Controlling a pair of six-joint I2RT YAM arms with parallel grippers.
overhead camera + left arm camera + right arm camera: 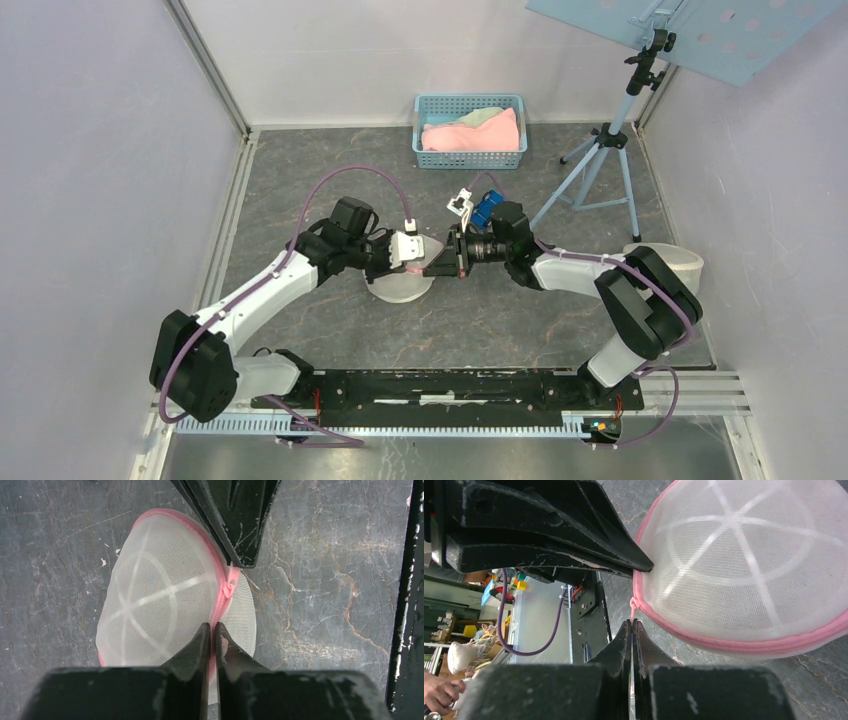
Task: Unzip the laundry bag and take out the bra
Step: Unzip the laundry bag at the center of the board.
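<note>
1. Fingers of the left gripper (210, 630) are seen pinched onto the pink zipper seam at the lower edge of the laundry bag (160, 600), with only a thin slit left between them.
2. The fingers of the right gripper (632, 626) are pressed fully together, and the pink zipper pull (231, 584) is gripped at their tips.
3. The bag, a white mesh dome with paler ribs, is found at the centre of the top view on the dark marbled table (350, 335). It lies just below the two grippers, which meet over its middle and cover that part.
4. In the left wrist view, the end of the zipper pull is blocked by a black finger of the right gripper.
5. The zipper is shown closed along the visible seam; what lies inside cannot be made out through the mesh.
6. A blue basket (470, 159) is placed at the upper centre, well apart from the bag. A pink cloth (470, 136) and a pale green cloth (487, 114) are held in it.
7. A tripod (610, 140) is stood to the right of the basket, and a pale blue perforated board (700, 35) is carried on it at the upper right.
8. A white round object (690, 262) is partly hidden behind the right arm near the right edge.
</note>
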